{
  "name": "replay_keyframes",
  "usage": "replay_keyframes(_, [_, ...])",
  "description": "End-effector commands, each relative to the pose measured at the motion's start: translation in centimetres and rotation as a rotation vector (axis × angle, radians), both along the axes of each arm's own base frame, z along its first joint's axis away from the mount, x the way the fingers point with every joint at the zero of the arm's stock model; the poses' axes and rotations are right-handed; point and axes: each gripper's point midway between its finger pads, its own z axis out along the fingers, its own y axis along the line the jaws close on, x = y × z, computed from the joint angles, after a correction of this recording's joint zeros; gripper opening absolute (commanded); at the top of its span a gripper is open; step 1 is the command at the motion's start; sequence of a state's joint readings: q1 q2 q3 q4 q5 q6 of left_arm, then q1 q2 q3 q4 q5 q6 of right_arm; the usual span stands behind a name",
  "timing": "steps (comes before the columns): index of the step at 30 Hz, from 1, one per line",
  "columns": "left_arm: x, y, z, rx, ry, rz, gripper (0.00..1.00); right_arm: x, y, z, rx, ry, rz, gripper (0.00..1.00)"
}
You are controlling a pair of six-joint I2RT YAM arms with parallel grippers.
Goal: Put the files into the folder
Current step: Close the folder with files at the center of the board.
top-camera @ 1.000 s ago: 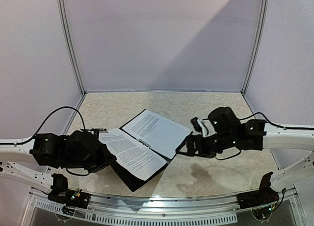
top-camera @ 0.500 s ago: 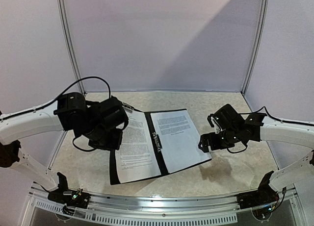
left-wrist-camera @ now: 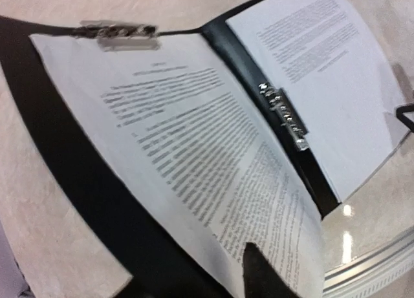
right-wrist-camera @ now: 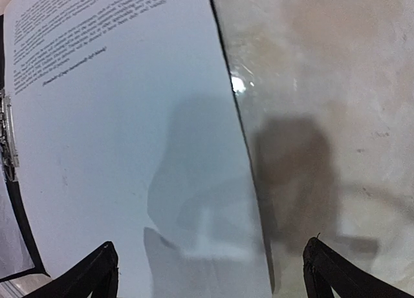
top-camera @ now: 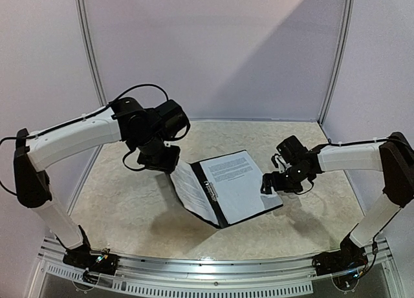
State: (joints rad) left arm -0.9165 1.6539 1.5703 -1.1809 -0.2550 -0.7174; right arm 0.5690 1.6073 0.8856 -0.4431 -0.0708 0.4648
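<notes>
The black folder [top-camera: 220,215] lies open mid-table, its right half flat and its left cover [left-wrist-camera: 84,194] tilted steeply up. The files are white printed sheets: one [top-camera: 236,178] on the flat half, another [top-camera: 189,193] on the raised half. My left gripper [top-camera: 162,161] hangs at the raised cover's far corner. One of its fingers [left-wrist-camera: 262,275] shows in front of the page [left-wrist-camera: 194,149]; the other is hidden. My right gripper [top-camera: 272,183] stands open just above the folder's right edge [right-wrist-camera: 249,175], its fingertips [right-wrist-camera: 97,272] straddling sheet [right-wrist-camera: 116,117] and table.
A metal clip [left-wrist-camera: 284,114] sits on the spine and another [left-wrist-camera: 119,33] at the top of the left page. Beige marbled tabletop [top-camera: 129,207] surrounds the folder. White walls with metal corner posts [top-camera: 94,59] close in the back and sides.
My left arm rose and swung toward the far middle. The folder's left half went from lying flat to standing steeply tilted. The right gripper stayed open by the right edge.
</notes>
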Motion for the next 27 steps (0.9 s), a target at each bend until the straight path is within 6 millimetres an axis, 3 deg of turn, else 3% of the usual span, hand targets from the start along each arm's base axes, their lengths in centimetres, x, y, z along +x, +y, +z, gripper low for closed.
replay_keyframes(1, [4.2, -6.5, 3.9, -0.234, -0.145, -0.114, 0.60, 3.1, 2.8, 0.7, 0.106, -0.046, 0.056, 0.99])
replay_keyframes(3, [4.9, -10.1, 4.4, -0.366, -0.139, -0.185, 0.69, 3.5, 3.3, -0.2, 0.140, -0.005, 0.063, 0.99])
replay_keyframes(7, [6.1, -15.1, 4.6, -0.547, -0.112, -0.207, 0.79, 3.1, 3.6, -0.4, 0.202, 0.038, 0.071, 0.99])
replay_keyframes(10, [7.4, -18.3, 5.0, -0.611, -0.120, -0.223, 0.90, 2.6, 2.5, 0.4, 0.202, 0.032, 0.051, 0.99])
replay_keyframes(11, [7.9, -19.4, 5.2, -0.624, -0.126, -0.231, 0.98, 2.5, 1.5, 0.3, 0.188, 0.034, 0.024, 0.99])
replay_keyframes(15, [8.6, -24.8, 3.1, -0.654, -0.102, -0.281, 0.99, 2.2, -3.8, 1.7, 0.134, 0.014, -0.157, 0.99])
replay_keyframes(19, [7.0, -30.1, -3.0, -0.652, -0.036, -0.336, 0.99, 2.2, -7.3, 4.0, 0.058, -0.114, -0.261, 0.99])
replay_keyframes(22, [6.0, -32.2, -6.8, -0.594, -0.004, -0.367, 1.00, 2.2, -9.8, 5.6, -0.008, -0.211, -0.331, 0.99])
replay_keyframes(23, [5.7, -32.4, -6.9, -0.580, -0.009, -0.380, 1.00, 2.1, -10.2, 5.8, -0.012, -0.226, -0.340, 0.99])
replay_keyframes(24, [5.6, -32.5, -6.4, -0.566, -0.027, -0.392, 1.00, 2.2, -10.1, 6.1, -0.001, -0.240, -0.338, 0.99])
replay_keyframes(27, [5.3, -31.3, -2.5, -0.540, -0.120, -0.413, 1.00, 1.8, -9.7, 5.5, 0.004, -0.228, -0.294, 0.99])
